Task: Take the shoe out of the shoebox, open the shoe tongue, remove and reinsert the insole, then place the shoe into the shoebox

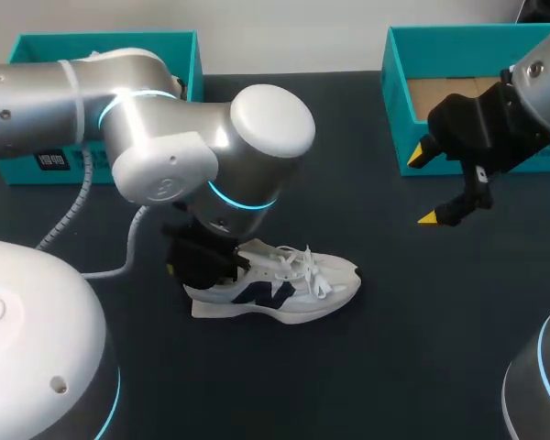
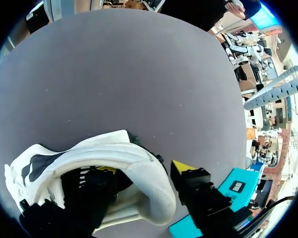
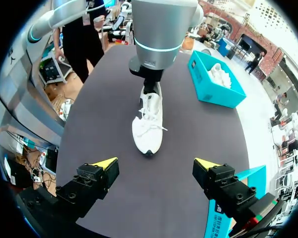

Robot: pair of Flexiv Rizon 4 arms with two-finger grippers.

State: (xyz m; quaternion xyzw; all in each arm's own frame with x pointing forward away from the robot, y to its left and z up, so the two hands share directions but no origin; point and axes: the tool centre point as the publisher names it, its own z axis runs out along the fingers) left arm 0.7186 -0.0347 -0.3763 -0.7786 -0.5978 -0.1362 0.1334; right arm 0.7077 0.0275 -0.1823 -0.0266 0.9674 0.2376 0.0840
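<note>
Left wrist view alone shows the shoe (image 2: 89, 153) with the left gripper (image 2: 144, 168) spread astride its padded heel collar, 1 finger inside. Head view adds the shoe standing on the counter (image 1: 367, 367), the shoebox (image 1: 399, 101) well beyond its toe, and the right gripper (image 1: 424, 186) gaping between them. Likely light, soft-sided; the heel gives the firmest hold.
</note>
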